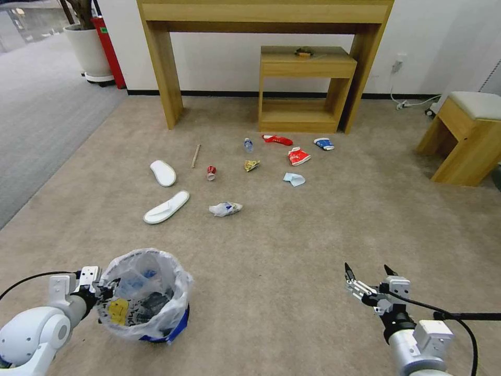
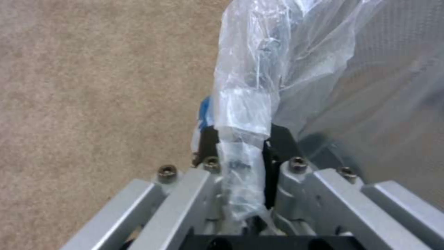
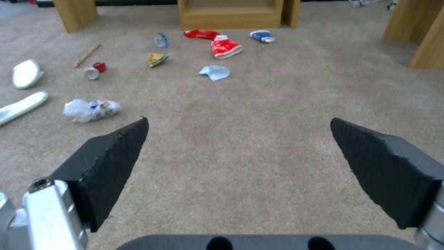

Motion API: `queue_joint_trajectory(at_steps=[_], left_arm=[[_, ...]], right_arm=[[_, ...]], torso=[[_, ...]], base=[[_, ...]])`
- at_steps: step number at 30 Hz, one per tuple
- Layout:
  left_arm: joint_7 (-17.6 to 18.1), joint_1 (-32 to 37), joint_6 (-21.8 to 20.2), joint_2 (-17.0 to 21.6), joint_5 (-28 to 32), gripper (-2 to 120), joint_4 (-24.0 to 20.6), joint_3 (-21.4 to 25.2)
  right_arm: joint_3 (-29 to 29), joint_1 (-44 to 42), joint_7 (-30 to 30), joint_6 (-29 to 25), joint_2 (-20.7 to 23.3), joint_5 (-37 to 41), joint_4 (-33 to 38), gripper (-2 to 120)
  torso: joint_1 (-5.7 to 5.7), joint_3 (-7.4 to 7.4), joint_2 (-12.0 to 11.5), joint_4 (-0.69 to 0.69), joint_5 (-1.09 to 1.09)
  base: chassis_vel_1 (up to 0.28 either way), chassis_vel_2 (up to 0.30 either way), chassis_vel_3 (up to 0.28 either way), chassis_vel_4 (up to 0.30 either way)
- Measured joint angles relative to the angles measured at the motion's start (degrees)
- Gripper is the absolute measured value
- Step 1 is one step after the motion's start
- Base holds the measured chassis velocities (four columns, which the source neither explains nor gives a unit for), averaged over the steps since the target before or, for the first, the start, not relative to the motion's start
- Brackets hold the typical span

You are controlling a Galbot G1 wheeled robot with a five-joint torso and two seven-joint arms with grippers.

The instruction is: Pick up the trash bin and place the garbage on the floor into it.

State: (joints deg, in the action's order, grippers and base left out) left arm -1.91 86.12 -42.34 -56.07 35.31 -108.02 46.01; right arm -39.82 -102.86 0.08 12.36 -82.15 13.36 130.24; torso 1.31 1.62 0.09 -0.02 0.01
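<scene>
L gripper (image 1: 102, 292) is clenching the rim of the trash bin (image 1: 146, 297), near-left on the floor (image 1: 271, 261). R gripper (image 1: 368, 279) is hovering near-right, jaws spread, nothing held. Garbage (image 1: 225, 209) is lying farther out, mid-carpet.

1. No writing, brand, number or sign can be read anywhere.
2. The red wrappers (image 1: 298, 155) at about twelve o'clock on the floor (image 1: 292, 250) carry white marks, too small to read.
</scene>
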Motion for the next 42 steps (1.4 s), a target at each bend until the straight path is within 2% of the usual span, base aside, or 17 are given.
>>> queue_joint_trajectory(at_steps=[2, 6, 9, 10, 13, 14, 17, 18, 20, 22, 28, 32, 34, 37, 39, 40, 42], left_arm=[[0.04, 0.32, -0.04, -0.14, 0.26, 4, -0.61, 0.09], [2.67, 1.33, -0.21, -0.96, 2.99, 1, -3.18, 0.45], [8.77, 2.18, -0.24, -1.93, 8.47, 0, -6.55, 0.83], [8.77, 2.18, -0.24, -1.93, 8.47, 0, -6.55, 0.83], [13.4, 3.67, -0.19, -3.4, 12.47, 0, -11.77, 1.65], [13.4, 3.67, -0.19, -3.4, 12.47, 0, -11.77, 1.65], [19.86, 5.36, -0.07, -5.26, 16.34, 0, -17.97, 2.32], [19.86, 5.36, -0.07, -5.26, 16.34, 0, -17.97, 2.32], [26.2, 6.83, -0.01, -7.02, 20.65, 0, -22.51, 2.1], [29.36, 8.88, 0.04, -8.82, 22.51, 0, -25.93, 1.95], [30.92, 13.86, 0.07, -13.31, 21.95, 0, -29.62, 2.02], [29.18, 16.37, 0.92, -14.91, 18.9, 0, -29.92, 2.56], [26.1, 17.35, 2.77, -15.27, 15.49, 0, -28.99, 4.12], [24.5, 17.08, 2.95, -14.98, 16.07, 0, -27.73, 5.96], [20.91, 16.77, 2.98, -14.08, 16.1, 0, -25.15, 9.1], [20.91, 16.77, 2.98, -14.08, 16.1, 0, -25.15, 9.1], [17.08, 16.46, 3.12, -13.0, 15.94, 0, -22.05, 12.08]], right_arm=[[-0.16, 0.0, 0.01, 0.0, 0.0, 0.01, 0.0, 100], [-0.83, 0.06, 0.08, 0.07, 0.05, 0.18, 0.26, 100], [-1.63, 0.45, 0.23, 0.41, 0.15, 0.97, 0.87, 100], [-1.63, 0.45, 0.23, 0.41, 0.15, 0.97, 0.87, 100], [-2.52, 1.44, 0.75, 1.19, 0.51, 1.74, 2.06, 100], [-2.52, 1.44, 0.75, 1.19, 0.51, 1.74, 2.06, 100], [-3.08, 2.46, 1.03, 1.35, 0.81, 1.73, 3.25, 100], [-3.08, 2.46, 1.03, 1.35, 0.81, 1.73, 3.25, 100], [-3.2, 2.92, 1.18, 1.41, 0.97, 1.61, 3.96, 100], [-3.17, 3.22, 1.3, 1.45, 1.12, 1.39, 4.31, 100], [-2.93, 3.32, 1.3, 1.4, 1.13, 0.46, 5.15, 100], [-2.87, 2.86, 1.01, 1.09, 1.16, 0.15, 6.54, 100], [-2.91, 2.27, 0.23, 1.02, 1.42, 0.09, 8.88, 100], [-2.93, 2.16, -0.39, 1.05, 1.77, 0.1, 10.64, 100], [-3.04, 2.13, -1.25, 1.24, 2.06, 0.1, 12.1, 100], [-3.04, 2.13, -1.25, 1.24, 2.06, 0.1, 12.1, 100], [-3.16, 1.99, -1.63, 1.27, 2.34, -0.01, 12.72, 100]], torso=[[0.0, 0.0, 0.0, 0.0, 0.0], [0.01, 0.01, -0.02, -0.03, -0.04], [0.02, 0.01, -0.02, -0.05, -0.05], [0.02, 0.01, -0.02, -0.05, -0.05], [0.02, 0.01, -0.02, -0.03, -0.02], [0.02, 0.01, -0.02, -0.03, -0.02], [0.02, 0.01, -0.02, -0.03, 0.01], [0.02, 0.01, -0.02, -0.03, 0.01], [0.01, 0.01, -0.02, -0.03, 0.0], [0.01, 0.0, -0.02, -0.03, 0.01], [0.01, 0.0, -0.02, -0.02, 0.01], [0.01, 0.0, -0.01, -0.01, 0.0], [0.01, 0.0, -0.02, -0.02, 0.0], [0.01, 0.0, -0.02, -0.03, 0.0], [0.01, 0.0, -0.02, -0.03, -0.01], [0.01, 0.0, -0.02, -0.03, -0.01], [0.01, 0.0, -0.01, -0.03, -0.03]], base=[[0.0, 0.0, 0.0, 0.0], [0.0, 0.0, 0.0, 0.0], [0.0, 0.0, 0.0, 0.0], [0.0, 0.0, 0.0, 0.0], [0.0, 0.0, 0.0, 0.0], [0.0, 0.0, 0.0, 0.0], [0.0, 0.0, 0.0, 0.0], [0.0, 0.0, 0.0, 0.0], [0.0, 0.0, 0.0, 0.0], [0.0, 0.0, 0.0, 0.0], [0.0, 0.0, 0.0, 0.0], [0.0, 0.0, 0.0, 0.0], [0.0, 0.0, 0.0, 0.0], [0.0, 0.0, 0.0, 0.0], [0.0, 0.0, 0.0, 0.0], [0.0, 0.0, 0.0, 0.0], [0.0, 0.0, 0.0, 0.0]])
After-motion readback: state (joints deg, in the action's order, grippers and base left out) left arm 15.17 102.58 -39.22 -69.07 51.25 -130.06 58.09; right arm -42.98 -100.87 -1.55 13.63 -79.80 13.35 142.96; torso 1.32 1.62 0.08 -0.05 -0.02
